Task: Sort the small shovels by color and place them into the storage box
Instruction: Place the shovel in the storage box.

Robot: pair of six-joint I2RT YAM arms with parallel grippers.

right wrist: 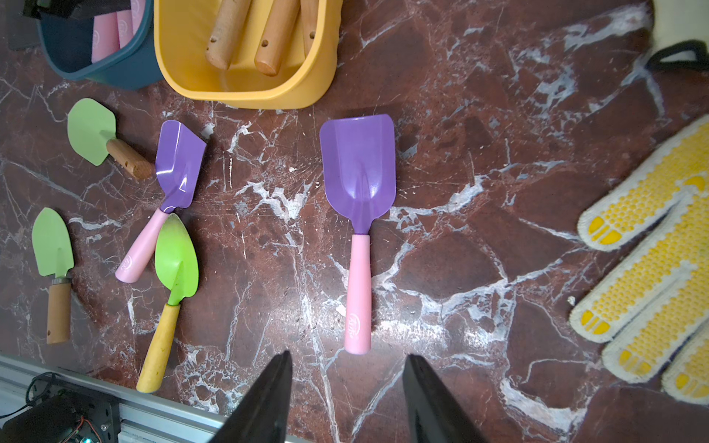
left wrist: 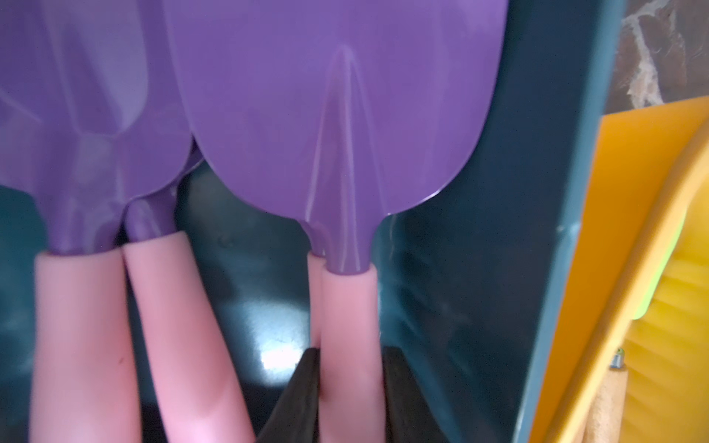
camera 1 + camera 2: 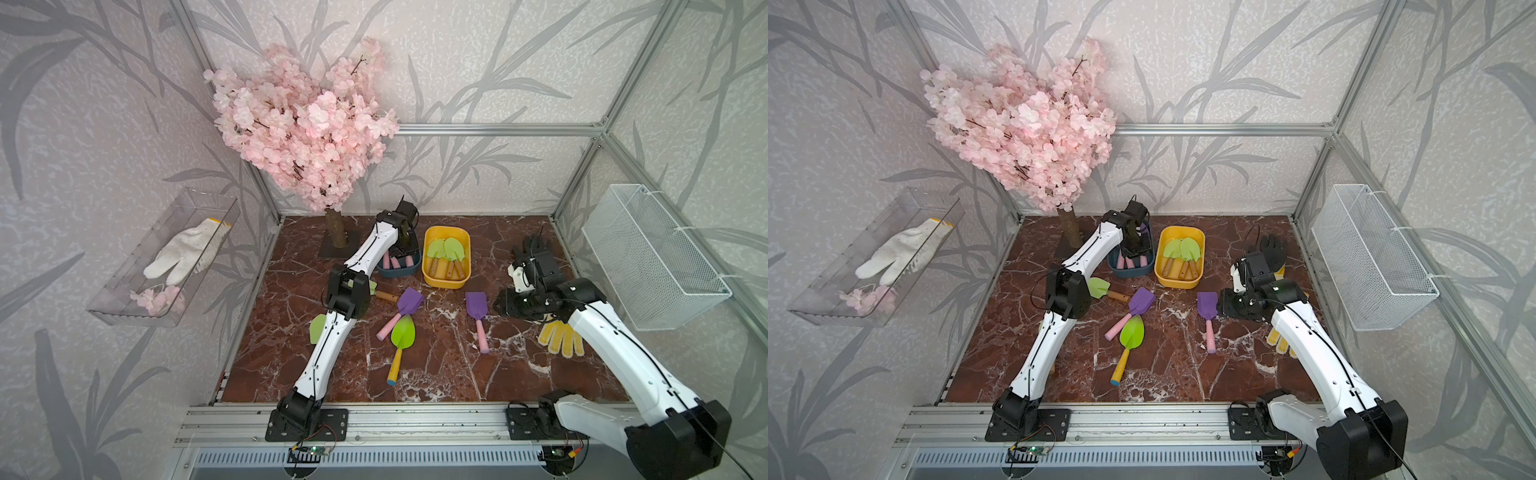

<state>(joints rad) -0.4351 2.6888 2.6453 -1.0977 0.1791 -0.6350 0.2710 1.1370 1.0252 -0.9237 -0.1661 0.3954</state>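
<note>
Marble tabletop (image 3: 436, 374) under both arms, and the left claw (image 2: 351, 383) is clamped on the handle (image 2: 351, 314) of a purple shovel (image 2: 337, 134) down inside the blue box (image 2: 498, 268). Right claw (image 1: 347, 383) hangs with jaws apart, a loose purple shovel (image 1: 358, 172) lying just ahead of its tips. Light, stiff and slick-bladed, I'd say, so pinch its pink handle (image 1: 358, 291) mid-length.

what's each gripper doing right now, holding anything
left gripper: closed on the pink handle of a purple shovel, inside the blue box
right gripper: open, holding nothing
</note>
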